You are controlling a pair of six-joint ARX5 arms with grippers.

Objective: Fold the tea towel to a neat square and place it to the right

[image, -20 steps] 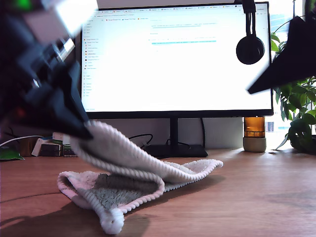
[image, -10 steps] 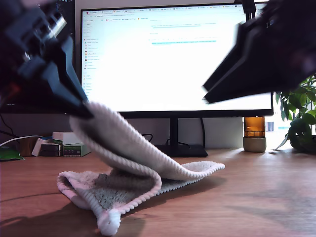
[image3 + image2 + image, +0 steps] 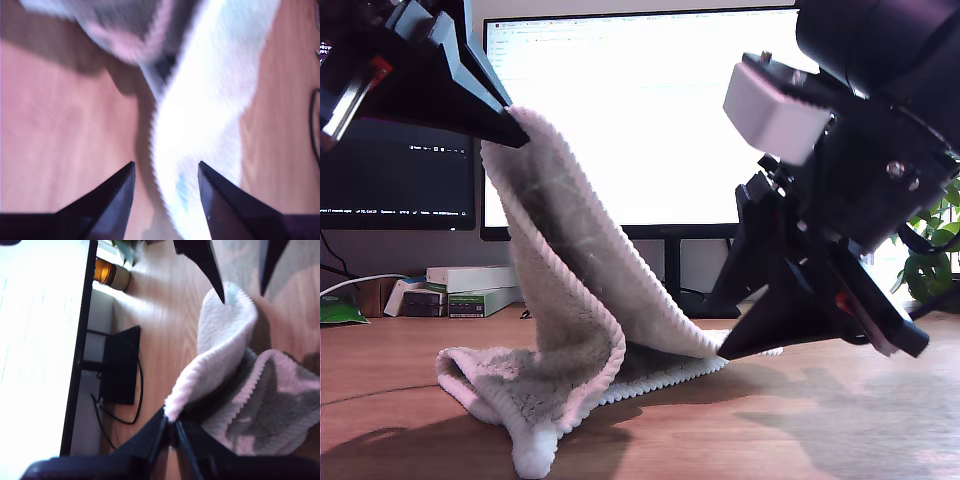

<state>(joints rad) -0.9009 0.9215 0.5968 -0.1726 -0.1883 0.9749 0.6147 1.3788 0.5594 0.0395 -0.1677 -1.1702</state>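
Note:
The tea towel (image 3: 570, 300), off-white and fluffy with a ribbed hem, stands partly lifted off the wooden desk (image 3: 840, 430). My first gripper (image 3: 512, 132), high at the exterior view's left, is shut on one hem corner, and the cloth hangs down from it in a steep sheet. The first wrist view shows that pinch (image 3: 170, 422) with the towel (image 3: 225, 340) stretching away. My second gripper (image 3: 735, 345) is low at the exterior view's right. It is open (image 3: 166, 167), its tips either side of the towel's far corner (image 3: 210, 115) on the desk.
A bright monitor (image 3: 640, 110) on a black stand (image 3: 117, 365) fills the back, with a dark screen (image 3: 400, 180) beside it. Small boxes (image 3: 470, 285) and a cable lie at the exterior view's back left. A plant (image 3: 930, 265) and an amber jar (image 3: 107, 272) stand at the exterior view's right.
My first gripper has raised the towel corner much higher, pulling the cloth up steeply. The second arm has swung down from the exterior view's upper right to the towel's far corner.

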